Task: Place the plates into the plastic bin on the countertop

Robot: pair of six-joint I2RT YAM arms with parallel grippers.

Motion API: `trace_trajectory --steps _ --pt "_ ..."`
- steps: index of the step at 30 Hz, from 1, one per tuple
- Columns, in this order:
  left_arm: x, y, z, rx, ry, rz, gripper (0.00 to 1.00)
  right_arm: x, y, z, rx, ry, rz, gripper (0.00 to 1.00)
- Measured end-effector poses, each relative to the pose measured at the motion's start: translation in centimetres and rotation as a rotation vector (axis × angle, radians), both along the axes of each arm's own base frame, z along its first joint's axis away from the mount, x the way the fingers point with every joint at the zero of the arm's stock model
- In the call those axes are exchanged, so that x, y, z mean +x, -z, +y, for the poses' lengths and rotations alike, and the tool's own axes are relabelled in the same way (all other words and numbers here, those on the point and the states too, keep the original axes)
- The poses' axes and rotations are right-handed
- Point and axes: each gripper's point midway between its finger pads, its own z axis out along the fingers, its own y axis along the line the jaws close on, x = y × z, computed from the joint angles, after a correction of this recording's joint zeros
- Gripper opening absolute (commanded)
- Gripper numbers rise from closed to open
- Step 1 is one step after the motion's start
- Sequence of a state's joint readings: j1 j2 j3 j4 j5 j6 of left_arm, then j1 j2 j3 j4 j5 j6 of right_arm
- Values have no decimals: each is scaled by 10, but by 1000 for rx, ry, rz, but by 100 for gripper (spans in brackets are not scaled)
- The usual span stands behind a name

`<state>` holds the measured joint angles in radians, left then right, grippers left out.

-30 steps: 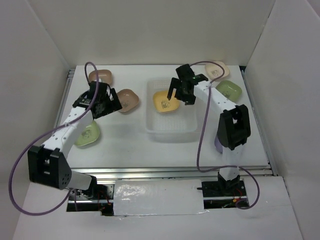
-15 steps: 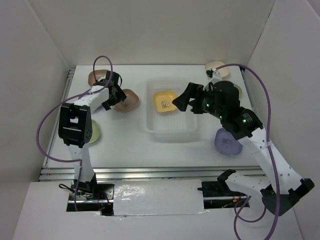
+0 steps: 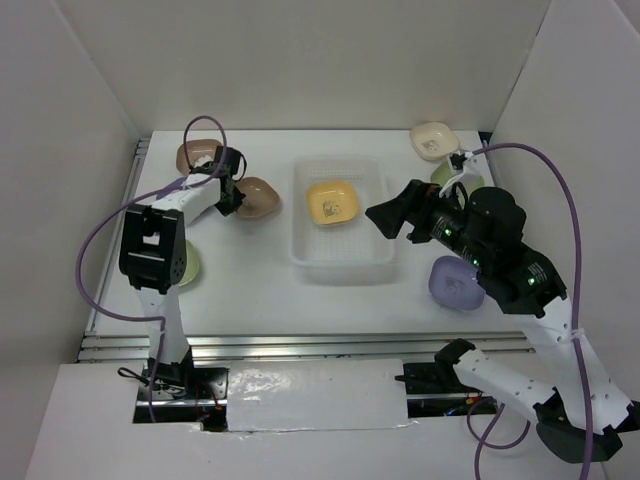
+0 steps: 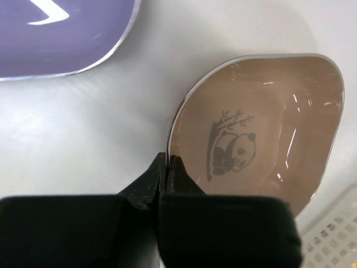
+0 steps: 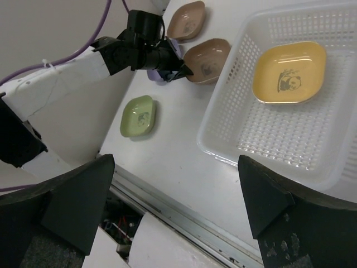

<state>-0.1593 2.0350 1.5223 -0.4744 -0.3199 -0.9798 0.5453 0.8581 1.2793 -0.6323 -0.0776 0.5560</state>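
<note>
Left claw (image 4: 167,167) pinches the brown plate (image 4: 262,128) by its rim farthest from the bin (image 3: 340,250). The plate sits on the table (image 3: 250,280) just left of the bin, and the right claw (image 3: 385,215) hangs spread over the bin's right edge.

light: bright, even | shadows: soft, faint | glare: streaks on brown plate (image 4: 268,100) | blur: near foreground
</note>
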Motion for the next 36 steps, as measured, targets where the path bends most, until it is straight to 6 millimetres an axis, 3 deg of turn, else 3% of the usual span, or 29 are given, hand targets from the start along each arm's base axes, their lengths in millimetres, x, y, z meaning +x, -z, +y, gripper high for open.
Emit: trace_trajectory --steps 5,7,9,12,15,17,19,22,24,27,32,34,35,36 --pt "-24 -24 12 96 -21 38 0 3 3 -8 -13 47 5 100" --pt "-29 -48 14 142 -19 22 0 7 6 -14 -24 88 14 100" --pt "-26 -86 8 190 -1 -39 0 15 17 -26 -46 161 44 100" --pt "-24 -154 -23 197 68 -198 0 26 39 -51 -91 287 108 100" --pt "-41 -208 -64 143 191 -331 0 36 61 -79 -130 404 174 100" --pt "-51 -230 -91 87 284 -390 0 39 77 -94 -149 463 215 100" --pt "-53 -238 -113 37 366 -413 0 42 87 -109 -155 513 246 100" --pt "-43 -228 -153 -25 486 -396 0 45 103 -131 -157 587 291 100" --pt "-30 -210 -178 -56 547 -367 0 45 112 -141 -157 616 318 100" --pt "-18 -160 -208 -86 622 -273 0 44 130 -152 -160 641 367 100" --pt "-11 -96 -226 -92 652 -141 1 40 148 -160 -159 661 419 100" --pt "-12 -85 -224 -84 648 -110 14 38 149 -161 -159 663 422 100" --pt "-13 -82 -223 -80 646 -100 42 37 149 -161 -158 664 422 100" --pt "-14 -82 -222 -75 647 -97 64 37 148 -161 -157 663 419 100"
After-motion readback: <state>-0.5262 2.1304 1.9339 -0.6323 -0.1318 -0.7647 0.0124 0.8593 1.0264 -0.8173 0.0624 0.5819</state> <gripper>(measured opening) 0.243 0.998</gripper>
